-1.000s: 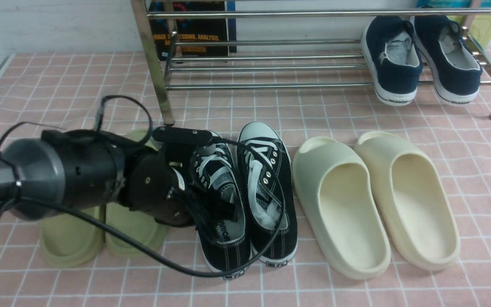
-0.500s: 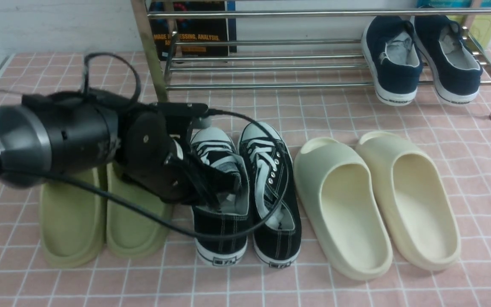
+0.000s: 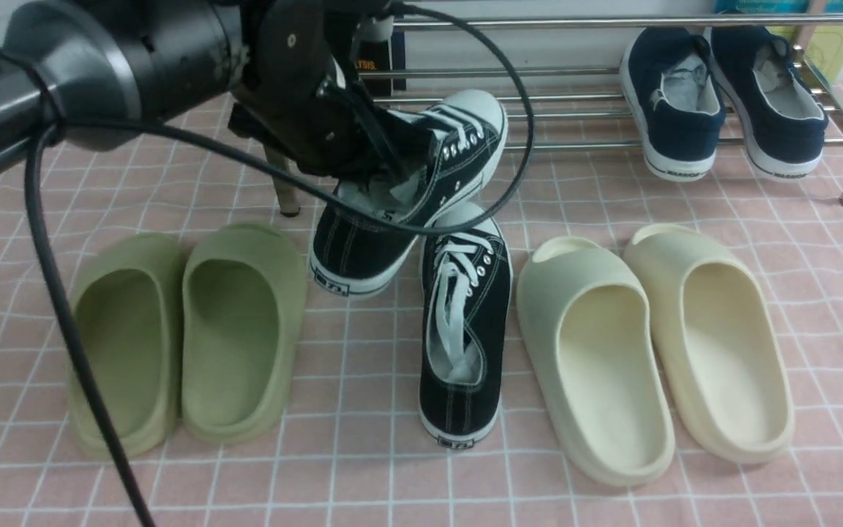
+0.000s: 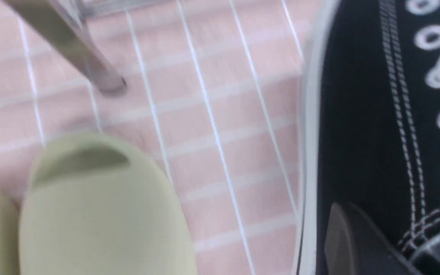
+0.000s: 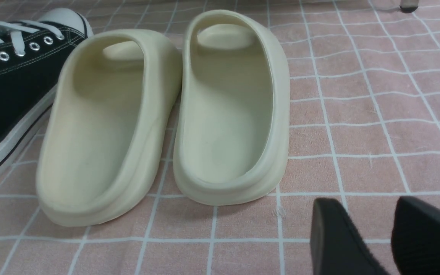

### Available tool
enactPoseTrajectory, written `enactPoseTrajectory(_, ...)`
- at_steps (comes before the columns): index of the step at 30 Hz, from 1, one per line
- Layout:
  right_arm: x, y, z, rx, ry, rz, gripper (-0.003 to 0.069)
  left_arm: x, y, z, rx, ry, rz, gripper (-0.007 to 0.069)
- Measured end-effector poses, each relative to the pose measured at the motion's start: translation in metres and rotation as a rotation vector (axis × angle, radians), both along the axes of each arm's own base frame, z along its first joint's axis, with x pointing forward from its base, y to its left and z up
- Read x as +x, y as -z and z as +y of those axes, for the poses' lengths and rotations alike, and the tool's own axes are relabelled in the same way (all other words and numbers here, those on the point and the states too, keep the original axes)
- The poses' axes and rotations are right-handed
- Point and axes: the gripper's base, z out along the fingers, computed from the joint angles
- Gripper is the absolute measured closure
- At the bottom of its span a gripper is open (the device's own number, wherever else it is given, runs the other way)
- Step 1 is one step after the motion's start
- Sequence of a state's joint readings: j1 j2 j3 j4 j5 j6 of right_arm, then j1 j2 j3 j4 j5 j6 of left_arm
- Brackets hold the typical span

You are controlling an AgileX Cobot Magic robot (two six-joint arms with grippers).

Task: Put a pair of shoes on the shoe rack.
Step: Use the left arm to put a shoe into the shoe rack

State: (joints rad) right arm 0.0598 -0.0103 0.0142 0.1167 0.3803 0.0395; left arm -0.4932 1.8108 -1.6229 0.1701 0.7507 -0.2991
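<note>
My left gripper (image 3: 386, 174) is shut on the collar of one black canvas sneaker (image 3: 458, 157) and holds it in the air, toe tilted up toward the silver shoe rack (image 3: 575, 117). In the left wrist view one finger (image 4: 348, 238) presses the outside of this sneaker (image 4: 361, 114), and a rack leg (image 4: 71, 49) stands beyond it. The second black sneaker (image 3: 465, 329) lies flat on the pink checked cloth below it, and also shows in the right wrist view (image 5: 6, 91). My right gripper (image 5: 376, 229) is open and empty, low over the cloth; it is out of the front view.
Two navy blue shoes (image 3: 674, 102) sit on the rack's lower tier at the right. Olive-green slides (image 3: 238, 329) lie left of the floor sneaker, cream slides (image 3: 597, 359) right of it. A black cable (image 3: 516, 146) loops around the held sneaker.
My left gripper has lifted one black sneaker off the cloth and carried it up and forward toward the rack. The other sneaker stays on the cloth, shifted slightly.
</note>
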Motion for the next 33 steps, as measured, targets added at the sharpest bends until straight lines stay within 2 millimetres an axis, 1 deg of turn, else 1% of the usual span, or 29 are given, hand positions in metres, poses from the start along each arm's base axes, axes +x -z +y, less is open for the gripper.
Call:
enactPoseTrajectory(1, 0.000, 0.000, 0.000, 0.000, 0.000, 0.000, 0.0420, 0.010, 0.000, 0.002, -0.007, -0.016, -0.004, 0.0612)
enactPoseTrajectory(2, 0.000, 0.000, 0.000, 0.000, 0.000, 0.000, 0.0420, 0.020, 0.005, 0.002, -0.008, -0.028, 0.004, 0.0610)
enactPoseTrajectory(3, 0.000, 0.000, 0.000, 0.000, 0.000, 0.000, 0.0420, 0.027, 0.006, 0.003, -0.012, -0.039, 0.002, 0.0610)
enactPoseTrajectory(4, 0.000, 0.000, 0.000, 0.000, 0.000, 0.000, 0.0420, 0.030, 0.010, 0.002, -0.009, -0.041, 0.009, 0.0610)
enactPoseTrajectory(5, 0.000, 0.000, 0.000, 0.000, 0.000, 0.000, 0.0420, 0.041, 0.014, 0.002, -0.009, -0.052, 0.013, 0.0610)
enactPoseTrajectory(8, 0.000, 0.000, 0.000, 0.000, 0.000, 0.000, 0.0420, 0.059, 0.022, -0.003, -0.013, -0.060, 0.006, 0.0609)
enactPoseTrajectory(11, 0.000, 0.000, 0.000, 0.000, 0.000, 0.000, 0.0420, 0.076, 0.025, -0.010, -0.035, -0.065, -0.028, 0.0609)
enactPoseTrajectory(12, 0.000, 0.000, 0.000, 0.000, 0.000, 0.000, 0.0420, 0.078, 0.026, -0.011, -0.038, -0.066, -0.035, 0.0609)
enactPoseTrajectory(15, 0.000, 0.000, 0.000, 0.000, 0.000, 0.000, 0.0420, 0.092, 0.029, -0.016, -0.056, -0.100, -0.073, 0.0608)
enactPoseTrajectory(16, 0.000, 0.000, 0.000, 0.000, 0.000, 0.000, 0.0420, 0.092, 0.029, -0.016, -0.059, -0.103, -0.072, 0.0608)
enactPoseTrajectory(17, 0.000, 0.000, 0.000, 0.000, 0.000, 0.000, 0.0420, 0.098, 0.032, -0.016, -0.062, -0.132, -0.085, 0.0607)
enactPoseTrajectory(20, 0.000, 0.000, 0.000, 0.000, 0.000, 0.000, 0.0420, 0.102, 0.036, -0.016, -0.058, -0.160, -0.103, 0.0606)
enactPoseTrajectory(22, 0.000, 0.000, 0.000, 0.000, 0.000, 0.000, 0.0420, 0.107, 0.041, -0.015, -0.064, -0.193, -0.118, 0.0606)
enactPoseTrajectory(33, 0.000, 0.000, 0.000, 0.000, 0.000, 0.000, 0.0419, 0.119, 0.047, -0.014, -0.111, -0.282, -0.222, 0.0605)
